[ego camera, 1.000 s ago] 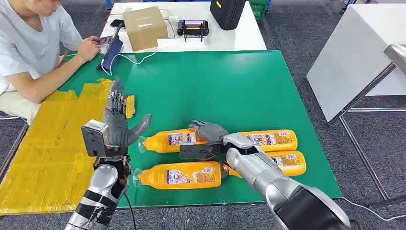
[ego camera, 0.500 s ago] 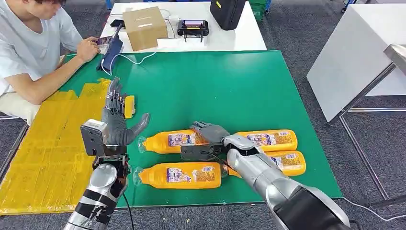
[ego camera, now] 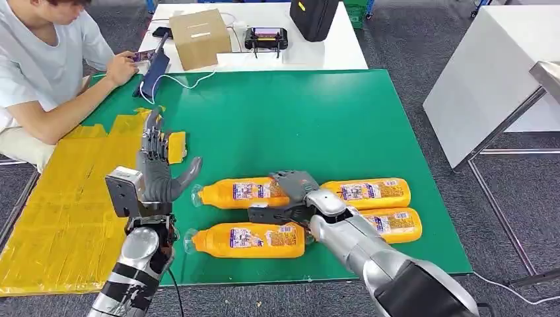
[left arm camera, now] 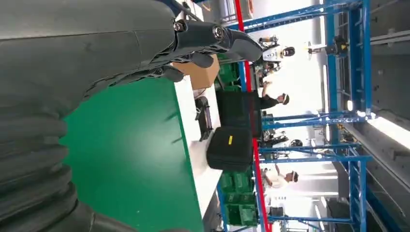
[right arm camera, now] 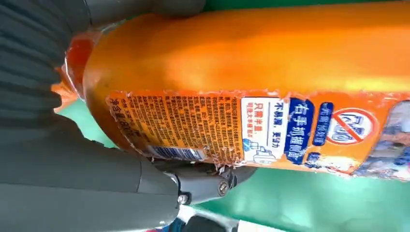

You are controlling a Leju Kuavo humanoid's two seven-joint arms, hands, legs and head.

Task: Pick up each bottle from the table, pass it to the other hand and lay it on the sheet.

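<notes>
We've got the right hand (ego camera: 294,191) wrapped on the upper-left bottle (ego camera: 241,193), which lies on the bench (ego camera: 317,119) with its long axis pointing at the left hand (ego camera: 157,173) (raised, fingers spread, holding nothing).

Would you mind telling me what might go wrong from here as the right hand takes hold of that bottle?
The right hand is on the upper-left bottle, and three more bottles lie close by; lifting may knock the bottle beside it. The left hand waits open: a smooth bottle might slip in the handover.
</notes>
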